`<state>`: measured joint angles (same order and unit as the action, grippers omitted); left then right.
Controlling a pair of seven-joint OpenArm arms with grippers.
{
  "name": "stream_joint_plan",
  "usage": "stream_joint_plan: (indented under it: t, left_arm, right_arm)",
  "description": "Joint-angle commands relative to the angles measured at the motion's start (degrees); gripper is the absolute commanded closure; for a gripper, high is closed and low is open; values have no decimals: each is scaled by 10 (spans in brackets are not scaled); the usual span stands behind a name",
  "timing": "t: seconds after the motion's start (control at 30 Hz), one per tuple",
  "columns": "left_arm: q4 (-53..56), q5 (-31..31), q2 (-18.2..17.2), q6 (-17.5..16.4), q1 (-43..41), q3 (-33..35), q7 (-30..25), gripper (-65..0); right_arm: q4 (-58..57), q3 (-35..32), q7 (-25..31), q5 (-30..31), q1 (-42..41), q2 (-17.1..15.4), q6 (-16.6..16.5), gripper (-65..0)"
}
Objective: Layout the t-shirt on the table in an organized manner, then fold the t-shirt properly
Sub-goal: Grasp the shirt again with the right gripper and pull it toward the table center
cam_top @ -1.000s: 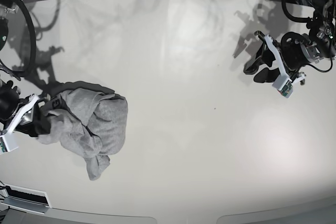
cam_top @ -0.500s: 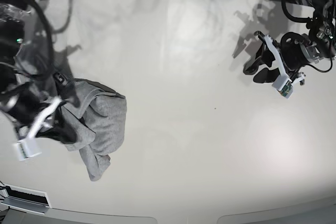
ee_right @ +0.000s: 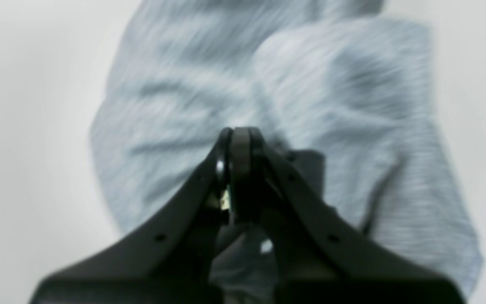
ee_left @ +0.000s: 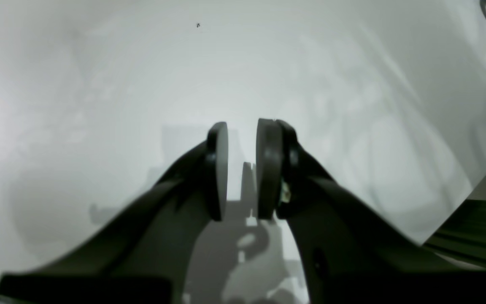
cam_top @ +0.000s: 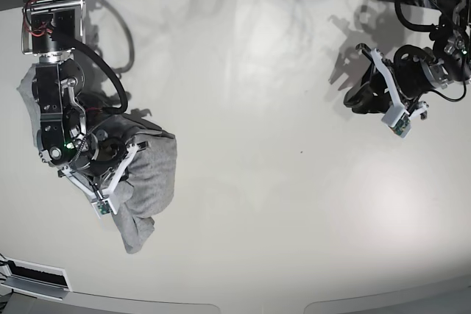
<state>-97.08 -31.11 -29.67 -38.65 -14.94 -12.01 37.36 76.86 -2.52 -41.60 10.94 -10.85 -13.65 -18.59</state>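
At the left of the base view, the t-shirt (cam_top: 147, 182) lay bunched in a grey heap on the worktop (cam_top: 257, 182), well short of laid out. My right hand (ee_right: 236, 135) was over the heap with its jaws pressed together; grey cloth sat around and under them, but I could not tell whether any fabric was pinched between. My left hand (ee_left: 241, 169) hung over bare worktop at the upper right of the base view, well apart from the shirt, its pads a narrow gap apart and holding nothing. I judged the cotton light, soft and limp: it would sag and drag rather than slide as a sheet. A hem corner or shoulder seam, one per hand, seemed the sensible hold for spreading.
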Motion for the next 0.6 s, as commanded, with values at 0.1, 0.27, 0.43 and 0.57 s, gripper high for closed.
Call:
stream_joint_plan:
  t: [0.1,0.27,0.43,0.57]
  left_arm:
    - [-9,-10,-10,-4,5,-4,-13,-125]
    - [-9,-9,-10,-4,5,-4,-13,-125]
    - [-9,-14,-10,-4,5,-4,-13,-125]
    - [-9,-30,-10,-4,5,-4,-13,-125]
  right_arm:
    - [-16,2,20,25,-11,18,-40,0]
    - [-120,2,59,24,-19,66,-104,0]
    - [-127,2,24,123,-22,98,-214,0]
    - [-112,-41,-78,215,-22,135,-214,0]
